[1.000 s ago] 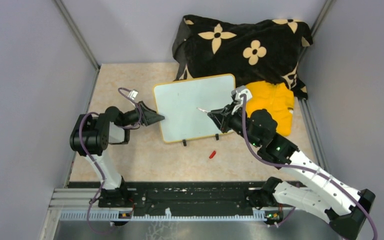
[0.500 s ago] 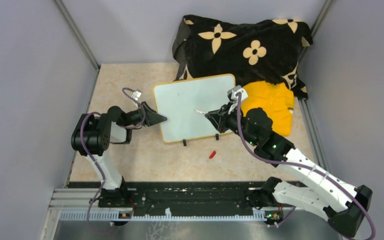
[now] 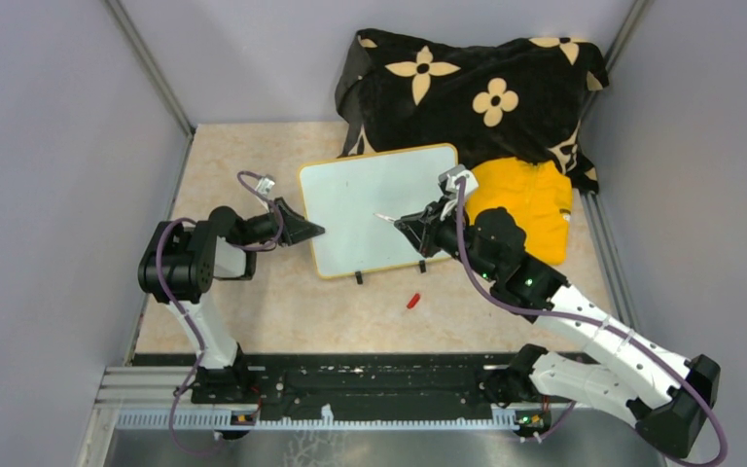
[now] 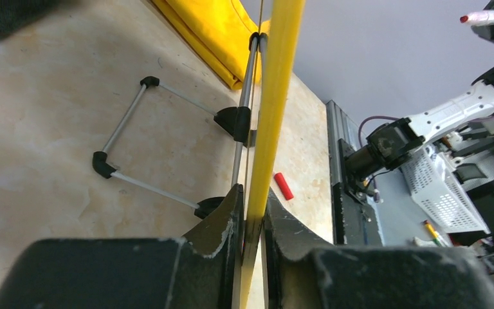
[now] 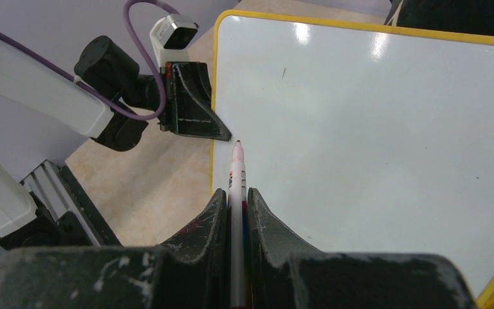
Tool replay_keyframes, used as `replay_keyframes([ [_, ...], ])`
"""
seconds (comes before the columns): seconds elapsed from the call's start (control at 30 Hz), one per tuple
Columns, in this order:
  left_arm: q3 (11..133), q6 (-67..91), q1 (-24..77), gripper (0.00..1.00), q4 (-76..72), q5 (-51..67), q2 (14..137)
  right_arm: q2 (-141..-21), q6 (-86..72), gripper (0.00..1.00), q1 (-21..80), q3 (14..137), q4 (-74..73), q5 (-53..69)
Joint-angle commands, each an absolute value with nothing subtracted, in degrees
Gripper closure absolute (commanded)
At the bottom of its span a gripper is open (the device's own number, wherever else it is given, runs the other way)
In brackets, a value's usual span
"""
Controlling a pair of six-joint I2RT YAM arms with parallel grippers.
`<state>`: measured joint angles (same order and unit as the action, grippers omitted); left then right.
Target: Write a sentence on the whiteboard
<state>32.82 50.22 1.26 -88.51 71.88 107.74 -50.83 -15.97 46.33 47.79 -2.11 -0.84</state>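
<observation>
Whiteboard stands propped mid-bench, with the left claw clamped on its yellow left edge. Right claw pinches a marker; its barrel print is perhaps lettering, too small to read. Yellow cloth crowds the right edge, and there is open bench in front.

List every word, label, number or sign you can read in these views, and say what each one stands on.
No text can be read in any view.
Whiteboard: blank, no words on it, only a tiny dark speck.
Marker: coloured print on the barrel, too blurred to read.
Blanket: flower pattern only, no lettering.
</observation>
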Motion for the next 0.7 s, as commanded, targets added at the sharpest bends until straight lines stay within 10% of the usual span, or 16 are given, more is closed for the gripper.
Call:
replay_keyframes([
  [0.0, 32.3, 48.2, 1.6, 0.82, -100.3, 73.1, 108.5, -51.0, -16.5, 1.00, 46.3, 51.0, 1.3, -0.3],
  [0.67, 32.3, 44.8, 1.6, 0.92, -95.5, 72.6, 109.5, -63.6, -12.3, 1.00, 56.3, 54.9, 10.4, -19.2],
])
